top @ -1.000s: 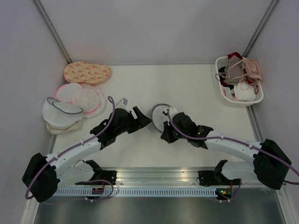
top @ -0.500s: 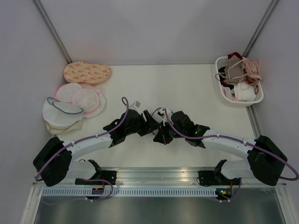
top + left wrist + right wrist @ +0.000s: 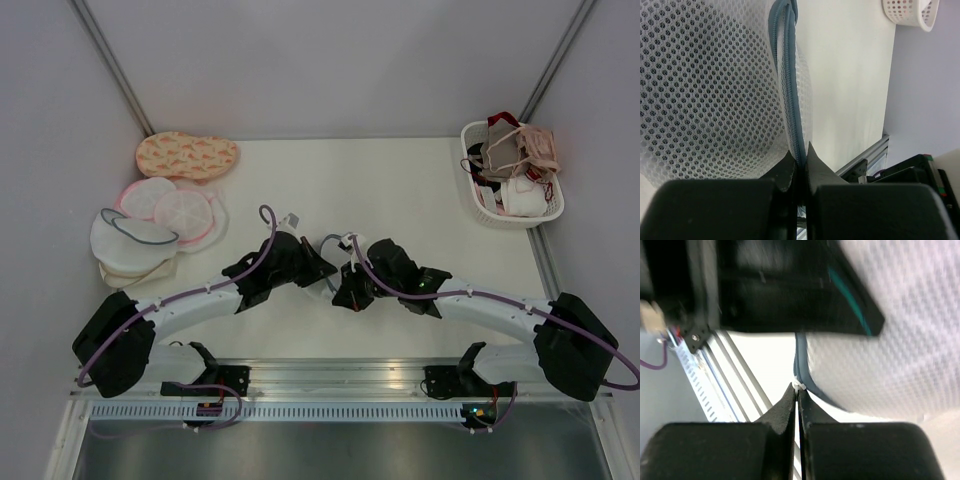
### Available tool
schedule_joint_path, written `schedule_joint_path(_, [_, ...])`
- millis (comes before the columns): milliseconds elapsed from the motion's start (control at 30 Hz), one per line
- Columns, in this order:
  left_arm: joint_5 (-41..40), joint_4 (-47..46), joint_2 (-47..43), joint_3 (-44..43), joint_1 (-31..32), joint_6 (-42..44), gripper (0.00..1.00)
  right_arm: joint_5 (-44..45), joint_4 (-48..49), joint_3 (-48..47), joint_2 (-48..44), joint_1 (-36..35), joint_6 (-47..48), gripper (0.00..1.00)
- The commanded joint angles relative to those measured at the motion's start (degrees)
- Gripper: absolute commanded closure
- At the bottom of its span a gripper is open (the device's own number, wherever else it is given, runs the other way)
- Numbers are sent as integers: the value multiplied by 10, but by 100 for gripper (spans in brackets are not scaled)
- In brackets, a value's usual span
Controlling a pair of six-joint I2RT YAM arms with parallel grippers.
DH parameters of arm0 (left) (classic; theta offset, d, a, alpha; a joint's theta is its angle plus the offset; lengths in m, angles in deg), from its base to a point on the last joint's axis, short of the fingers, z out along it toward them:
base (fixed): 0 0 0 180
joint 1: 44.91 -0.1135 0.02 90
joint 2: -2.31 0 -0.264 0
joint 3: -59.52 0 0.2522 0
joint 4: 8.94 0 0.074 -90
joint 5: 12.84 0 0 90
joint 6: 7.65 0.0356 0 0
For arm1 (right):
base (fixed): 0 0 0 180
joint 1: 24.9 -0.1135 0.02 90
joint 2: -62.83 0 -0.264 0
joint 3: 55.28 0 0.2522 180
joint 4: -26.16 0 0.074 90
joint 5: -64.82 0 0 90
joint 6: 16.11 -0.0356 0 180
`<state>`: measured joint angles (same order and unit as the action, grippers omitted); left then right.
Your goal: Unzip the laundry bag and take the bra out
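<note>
The laundry bag [image 3: 337, 247], white mesh with a grey-blue zipper rim, sits mid-table between my two arms and is mostly covered by them in the top view. My left gripper [image 3: 799, 155] is shut on the zipper rim [image 3: 789, 75], with the mesh [image 3: 710, 90] bulging to the left of it. My right gripper [image 3: 797, 388] is shut on the small white zipper pull [image 3: 798, 386] at the rim below the mesh dome [image 3: 905, 345]. From above, the left gripper [image 3: 326, 267] and right gripper [image 3: 346, 287] nearly touch. The bra is hidden.
A white basket [image 3: 545, 205] of mixed bras stands at the back right. Pink-rimmed and white round mesh bags [image 3: 150, 225] and an orange patterned one [image 3: 187, 155] are piled at the left wall. An aluminium rail [image 3: 330, 385] runs along the near edge.
My left arm swung right to the bag and its gripper went from open to shut on the zipper rim. The right gripper kept its hold and shifted slightly left.
</note>
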<state>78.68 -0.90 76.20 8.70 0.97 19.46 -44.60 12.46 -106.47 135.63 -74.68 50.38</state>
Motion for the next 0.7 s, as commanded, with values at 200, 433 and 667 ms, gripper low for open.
schedule_joint_path(200, [-32, -3, 4, -4, -61, 19, 98, 27, -98, 10, 38, -20, 24, 100])
schedule_joint_path(433, [-18, -4, 2, 1, -77, 29, 98, 140, -131, -6, 88, -20, 14, 100])
schedule_joint_path(667, [6, -13, -5, 15, -85, 33, 98, 305, -174, -47, 129, -20, -14, 100])
